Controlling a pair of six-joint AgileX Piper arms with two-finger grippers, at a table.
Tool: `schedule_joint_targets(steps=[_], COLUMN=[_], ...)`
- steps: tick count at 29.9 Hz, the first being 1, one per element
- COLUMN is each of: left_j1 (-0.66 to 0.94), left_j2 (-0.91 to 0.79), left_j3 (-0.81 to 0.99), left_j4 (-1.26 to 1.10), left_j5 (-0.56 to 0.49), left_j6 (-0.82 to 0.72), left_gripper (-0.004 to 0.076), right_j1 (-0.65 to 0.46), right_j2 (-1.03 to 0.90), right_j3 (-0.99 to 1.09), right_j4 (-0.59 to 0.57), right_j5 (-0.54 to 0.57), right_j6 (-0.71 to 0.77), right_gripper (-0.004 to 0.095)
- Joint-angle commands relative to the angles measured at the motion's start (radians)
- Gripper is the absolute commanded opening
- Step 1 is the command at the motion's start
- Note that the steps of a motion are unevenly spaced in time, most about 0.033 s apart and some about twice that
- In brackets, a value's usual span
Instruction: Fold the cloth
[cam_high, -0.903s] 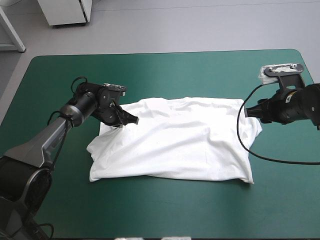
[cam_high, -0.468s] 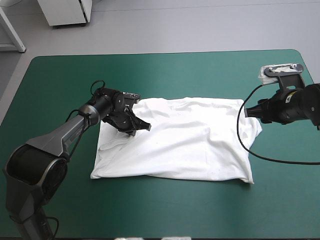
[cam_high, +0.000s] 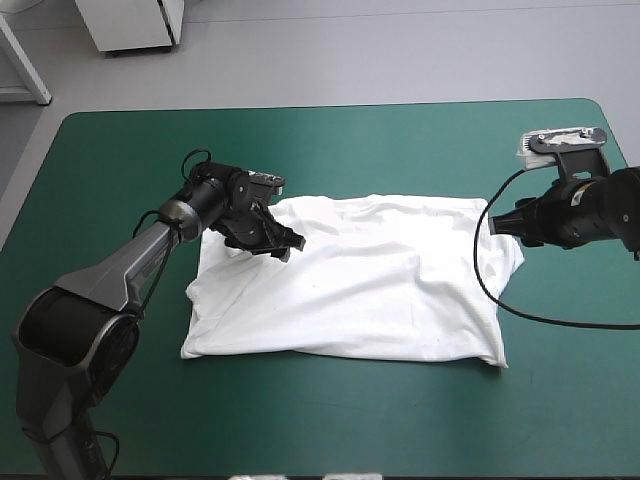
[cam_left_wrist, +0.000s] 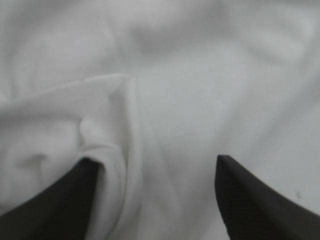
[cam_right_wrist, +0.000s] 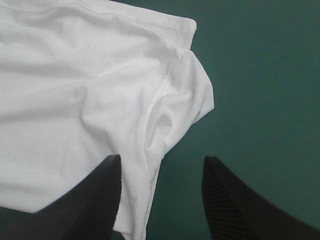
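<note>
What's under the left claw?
The open left claw hovers over the white T-shirt, which has a raised fold at one side. The teal-green cover directly below is hidden by fabric.

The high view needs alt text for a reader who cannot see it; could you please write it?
A white T-shirt lies spread flat in the middle of a teal-green table. The left gripper is over the shirt's far left corner, and the right gripper hangs at its right edge.
</note>
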Motion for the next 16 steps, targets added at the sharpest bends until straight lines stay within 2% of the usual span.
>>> schedule_joint_targets(steps=[1, 7, 12, 16], left_j1=[-0.001, 0.001, 0.001, 0.003], left_j2=[-0.079, -0.129, -0.172, -0.228], left_j3=[-0.063, -0.075, -0.075, -0.071], left_j4=[0.001, 0.022, 0.139, 0.256], left_j5=[0.024, 0.064, 0.149, 0.16], left_j6=[0.003, 0.001, -0.022, -0.067], left_gripper=[0.0525, 0.0525, 0.0524, 0.0524], right_j1=[-0.005, -0.005, -0.005, -0.034], right_j2=[-0.023, -0.012, 0.049, 0.111], right_j3=[-0.032, -0.032, -0.032, -0.032], right_j4=[-0.015, -0.027, -0.03, -0.01], right_j5=[-0.007, -0.007, -0.007, -0.007], right_j6=[-0.003, 0.032, 0.049, 0.049], right_gripper=[0.0472, 0.0472, 0.0472, 0.0472])
